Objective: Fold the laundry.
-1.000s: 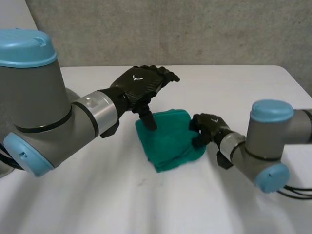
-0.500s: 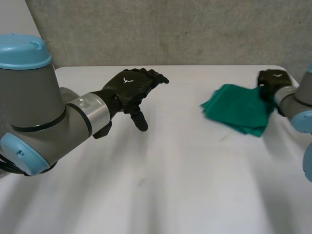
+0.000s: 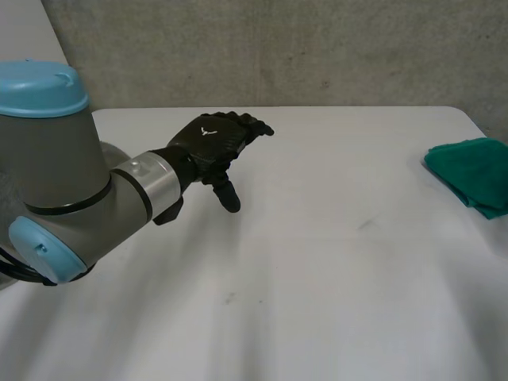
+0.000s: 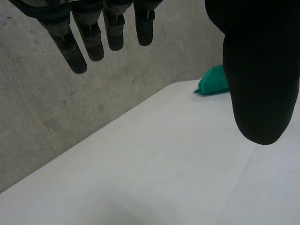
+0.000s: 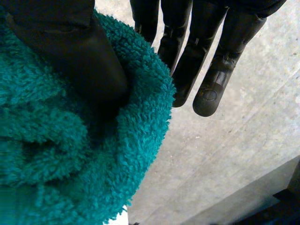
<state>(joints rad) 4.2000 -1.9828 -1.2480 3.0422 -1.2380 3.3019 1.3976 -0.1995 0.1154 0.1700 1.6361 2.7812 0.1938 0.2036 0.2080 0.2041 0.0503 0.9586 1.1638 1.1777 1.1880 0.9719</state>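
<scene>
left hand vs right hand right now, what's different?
1. The left hand holds nothing; the right hand pinches the green towel, with its thumb sunk into the pile and its fingers behind the towel's edge.
2. The left hand hangs over the bare table, left of the middle; the right hand's towel is at the table's right edge.
Shared: both are black, with fingers fairly straight.

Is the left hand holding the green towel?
No, the left hand is open over the table, far from the green towel.
</scene>
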